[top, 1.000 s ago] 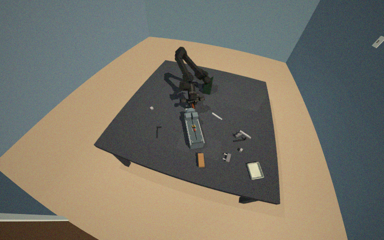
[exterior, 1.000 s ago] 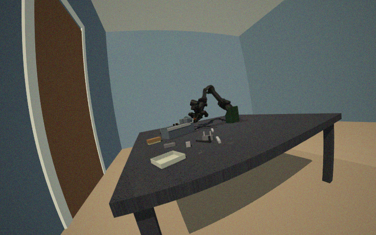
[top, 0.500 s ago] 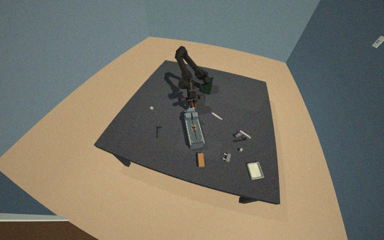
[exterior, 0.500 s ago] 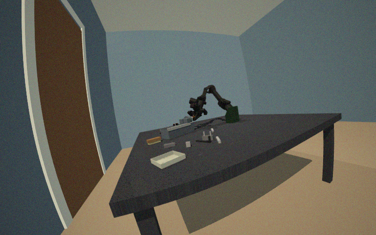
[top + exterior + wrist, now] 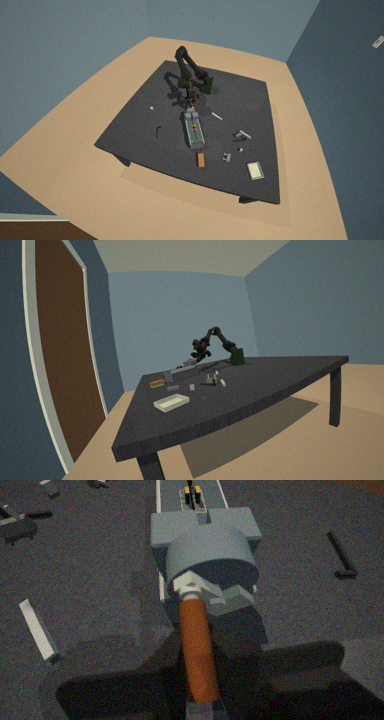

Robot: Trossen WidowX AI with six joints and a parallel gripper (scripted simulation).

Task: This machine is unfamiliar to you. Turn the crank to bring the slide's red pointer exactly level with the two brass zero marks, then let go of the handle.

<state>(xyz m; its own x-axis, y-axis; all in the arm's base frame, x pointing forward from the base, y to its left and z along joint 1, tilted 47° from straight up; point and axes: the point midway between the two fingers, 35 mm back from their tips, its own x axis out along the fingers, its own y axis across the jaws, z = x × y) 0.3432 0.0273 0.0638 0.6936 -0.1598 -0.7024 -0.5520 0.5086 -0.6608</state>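
Because the crank has to be turned from its end, we have the gripper (image 5: 191,103) (image 5: 199,360) (image 5: 192,627) closed around the orange handle (image 5: 192,104) (image 5: 196,647), its dark fingers pinching the grip from either side. We judge that this hold lets the handle travel round with the arm while the weight of the machine (image 5: 194,135) (image 5: 176,375) (image 5: 205,525) keeps it steady. The machine lies lengthwise on the table (image 5: 127,141) (image 5: 254,390) (image 5: 100,580), its crank end toward the arm, probably so that we can reach it easily.

The handle is a smooth, plain cylinder, joined by a pale neck to an angular crank arm. Behind it sits a rounded, blue-grey hub on a blocky housing, and beyond runs the long, pale-edged bed. There the red pointer (image 5: 194,129) shows near the yellowish brass marks (image 5: 193,126) (image 5: 198,491); whether they are level we cannot tell, so we would check before letting go.
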